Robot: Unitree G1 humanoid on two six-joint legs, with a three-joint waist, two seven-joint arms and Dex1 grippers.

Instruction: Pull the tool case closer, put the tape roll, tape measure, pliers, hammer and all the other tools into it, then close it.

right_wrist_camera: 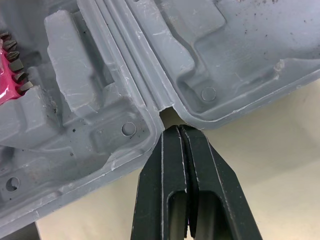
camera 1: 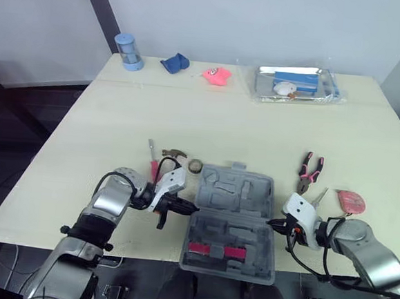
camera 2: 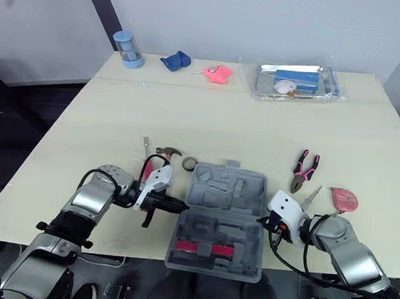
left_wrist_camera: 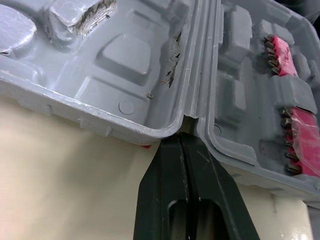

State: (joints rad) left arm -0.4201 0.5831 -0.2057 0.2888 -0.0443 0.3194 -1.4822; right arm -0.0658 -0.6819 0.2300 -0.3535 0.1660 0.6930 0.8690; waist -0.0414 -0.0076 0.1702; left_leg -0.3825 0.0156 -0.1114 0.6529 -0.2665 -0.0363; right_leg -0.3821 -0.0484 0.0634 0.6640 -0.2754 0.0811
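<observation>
The grey tool case [camera 1: 234,194] lies open at the table's front edge, with a red bit strip [camera 1: 214,250] in its near half. My left gripper [camera 1: 190,207] is shut, its tips at the hinge notch on the case's left side [left_wrist_camera: 150,127]. My right gripper [camera 1: 272,224] is shut too, with its tips at the hinge notch on the right side [right_wrist_camera: 165,107]. A hammer [camera 1: 165,155] and a tape roll [camera 1: 195,166] lie just left of the lid. Pliers [camera 1: 310,172] and a pink tape measure [camera 1: 352,201] lie to the right.
Along the far edge stand a blue cylinder [camera 1: 128,51], a blue cloth [camera 1: 174,63], a pink object [camera 1: 217,75] and a clear plastic pack [camera 1: 296,84]. A thin metal tool [camera 1: 319,195] lies beside the tape measure. The case's near half reaches the front table edge.
</observation>
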